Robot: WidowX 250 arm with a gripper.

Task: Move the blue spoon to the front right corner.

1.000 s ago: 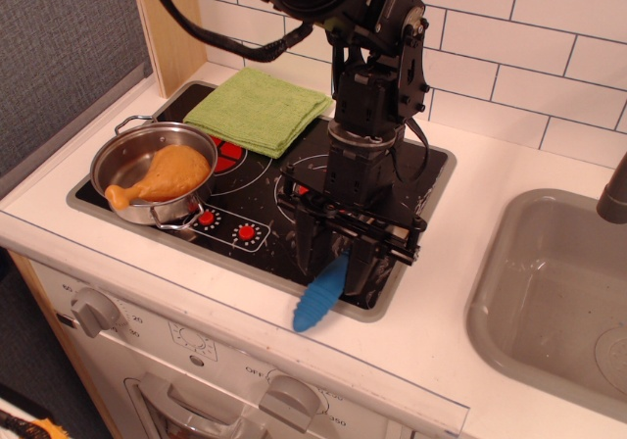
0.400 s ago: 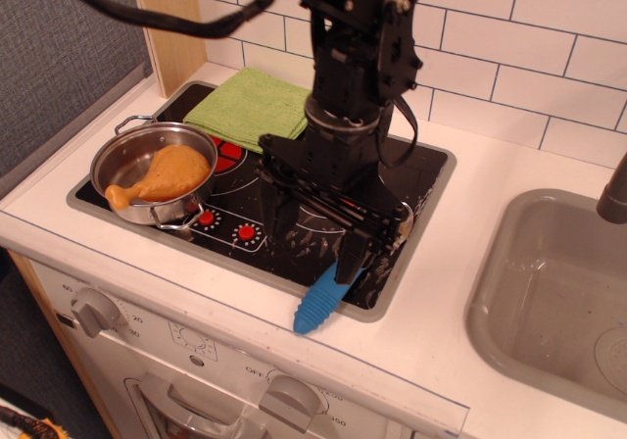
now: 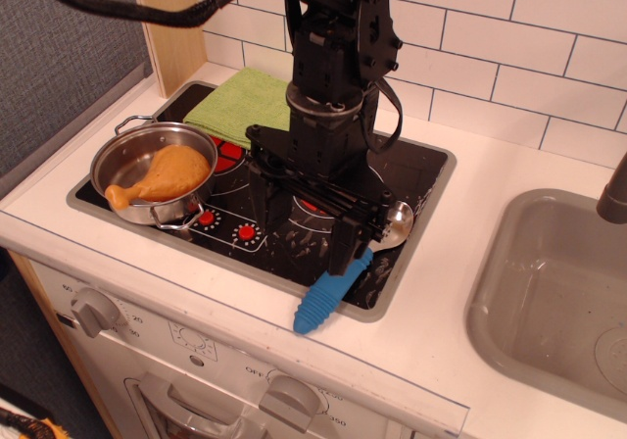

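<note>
One pot (image 3: 154, 172) holding one toy drumstick (image 3: 167, 172) is sitting left of the cooktop's front right corner (image 3: 377, 302). One pincer (image 3: 299, 233) is hanging wide and empty. One blue spoon (image 3: 338, 282) is lying across that corner, handle overhanging the rim; a passing finger risks nudging it off.

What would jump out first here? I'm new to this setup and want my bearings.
The big black arm dominates the middle, its claw open low over the black cooktop. Beside it the blue spoon lies at the front right corner, handle overhanging the grey rim. At left, a steel pot holds a toy chicken drumstick.
</note>
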